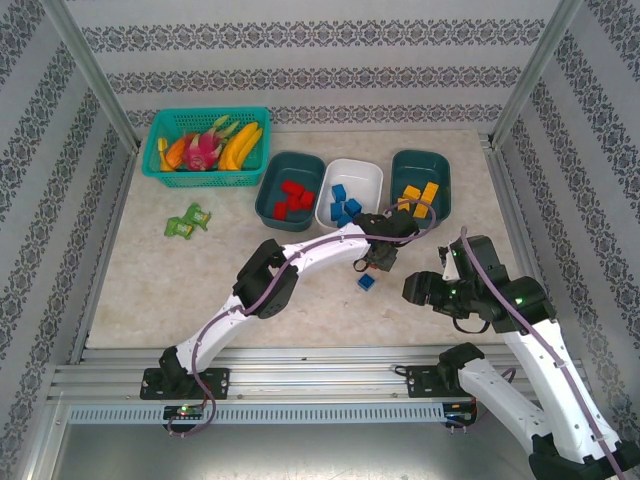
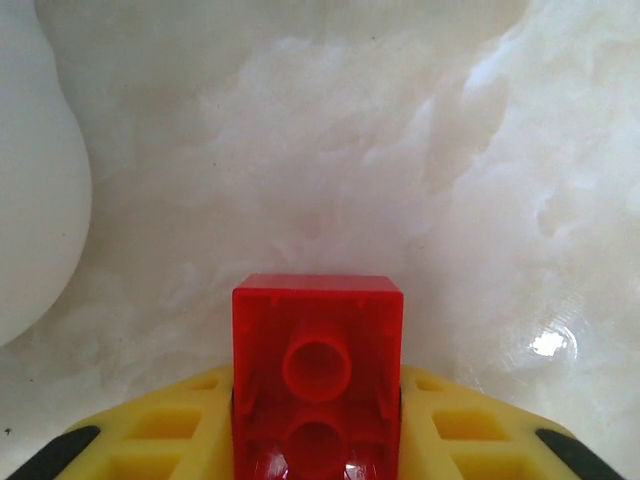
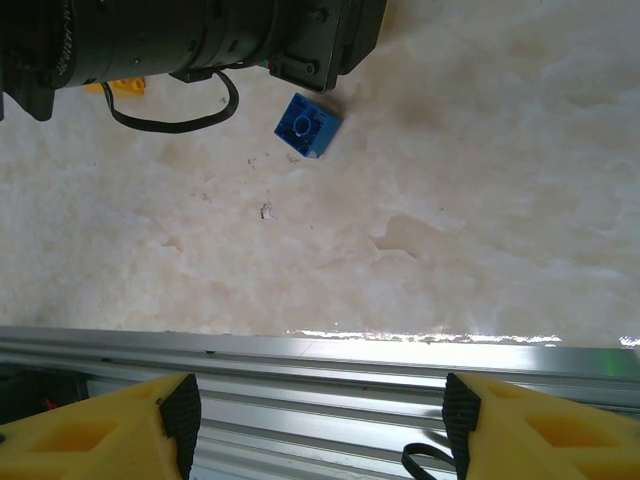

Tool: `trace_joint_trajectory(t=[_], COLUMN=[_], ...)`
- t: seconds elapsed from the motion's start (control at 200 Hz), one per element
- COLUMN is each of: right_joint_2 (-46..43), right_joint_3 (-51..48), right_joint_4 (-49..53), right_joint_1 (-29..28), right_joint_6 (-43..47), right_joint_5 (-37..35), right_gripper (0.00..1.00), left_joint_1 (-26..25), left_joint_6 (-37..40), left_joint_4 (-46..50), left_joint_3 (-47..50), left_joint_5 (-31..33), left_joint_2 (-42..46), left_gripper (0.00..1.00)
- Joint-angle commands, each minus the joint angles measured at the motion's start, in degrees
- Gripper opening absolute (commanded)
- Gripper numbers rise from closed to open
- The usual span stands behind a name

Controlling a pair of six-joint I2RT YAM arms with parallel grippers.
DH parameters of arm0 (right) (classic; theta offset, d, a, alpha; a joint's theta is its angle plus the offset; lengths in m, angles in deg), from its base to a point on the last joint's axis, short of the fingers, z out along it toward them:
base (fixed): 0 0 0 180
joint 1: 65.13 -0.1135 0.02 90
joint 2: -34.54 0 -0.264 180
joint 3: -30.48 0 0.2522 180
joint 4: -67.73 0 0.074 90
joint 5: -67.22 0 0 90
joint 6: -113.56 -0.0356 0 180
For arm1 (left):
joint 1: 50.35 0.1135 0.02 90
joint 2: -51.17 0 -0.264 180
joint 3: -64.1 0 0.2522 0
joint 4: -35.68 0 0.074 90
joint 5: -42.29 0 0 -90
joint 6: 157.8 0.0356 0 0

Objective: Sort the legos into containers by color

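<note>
left end effector is clamping a red lego between its fingers, over the tabletop | right end effector is hovering with jaws apart, gripping nothing | blue lego is lying on the tabletop ahead of the right end effector, slightly left | containers are sitting beyond the left end effector

A teal basket holds toy fruit. A green toy lies on the table near the basket's front edge, apart from it.
</note>
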Motion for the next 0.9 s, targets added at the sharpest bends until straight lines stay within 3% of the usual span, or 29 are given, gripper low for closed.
trace_joint_trajectory(t=[0.0,0.1,0.215,0.47,0.639,0.894], right_joint_2=[-0.2,-0.1,-0.1,4.8,11.8,24.5], right_joint_3=[1.7,1.7,1.4,2.4,2.6,5.4], right_joint_4=[0.5,-0.7,-5.8,-16.6,-31.3,-52.7], right_joint_1=[0.7,0.7,0.7,0.7,0.1,-4.7], right_joint_6=[0.7,0.9,1.7,1.5,-4.8,-9.3], right_joint_5=[0.1,1.4,8.1,15.8,15.3,5.8], right_gripper=[0.67,0.67,0.67,0.67,0.68,0.69], left_joint_1=[-0.4,0.1,1.7,9.4,16.0,25.7], left_joint_6=[-0.1,-1.4,-3.6,-7.2,-6.7,-8.0], left_joint_4=[2.5,3.3,3.6,2.4,1.3,-1.5], left_joint_3=[-1.5,-1.6,-1.2,3.0,5.0,4.0], left_joint_5=[0.5,0.3,-1.7,-6.1,-7.5,-10.8], left_joint_2=[2.5,5.9,11.0,20.9,22.9,19.3], left_gripper=[0.33,0.33,0.33,0.34,0.34,0.34])
